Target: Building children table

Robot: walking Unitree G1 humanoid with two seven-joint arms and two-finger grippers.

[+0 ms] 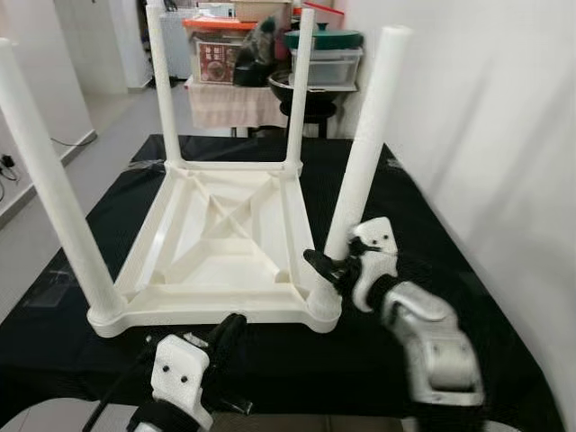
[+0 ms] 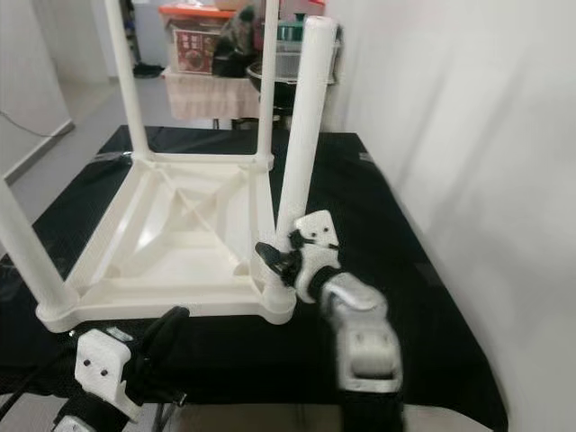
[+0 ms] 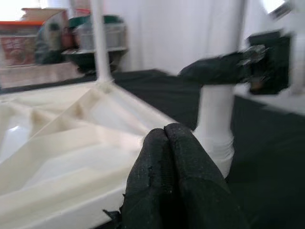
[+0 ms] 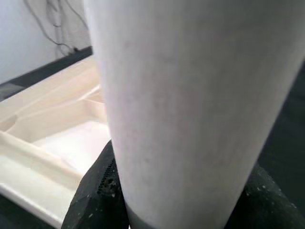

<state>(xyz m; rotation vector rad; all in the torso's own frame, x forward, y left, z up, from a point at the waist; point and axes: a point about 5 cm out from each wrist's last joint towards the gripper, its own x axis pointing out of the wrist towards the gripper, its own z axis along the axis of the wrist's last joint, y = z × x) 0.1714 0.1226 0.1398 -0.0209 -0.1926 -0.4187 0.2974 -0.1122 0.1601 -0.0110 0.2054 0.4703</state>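
Black mat (image 1: pixel 432 207) spread over a table top, white wall to the right, cluttered shelf with storage boxes (image 1: pixel 219 47) and a pot (image 1: pixel 324 40) at the back. White plastic table (image 1: pixel 225 243) lying upside down on mat, underside ribs facing up. Four white legs pointing upward: two thin far legs (image 1: pixel 165 85) (image 1: pixel 300 85) at back corners, near left leg (image 1: pixel 54 184) standing in its corner socket, near right leg (image 1: pixel 367 135) standing in near right corner, leaning slightly to the right. Right gripper (image 1: pixel 331 266) at base of near right leg, just above corner socket, black fingers (image 4: pixel 95 200) on either side of the leg and clamped against it; right wrist view very close on the white leg surface. Left gripper (image 1: pixel 227 331) low at front, just in front of table's near edge, apart from it, holding nothing; fingers (image 3: pixel 167 171) pressed together in left wrist view, pointing toward near right corner. Right arm (image 1: pixel 432 346) reaching in from lower right.
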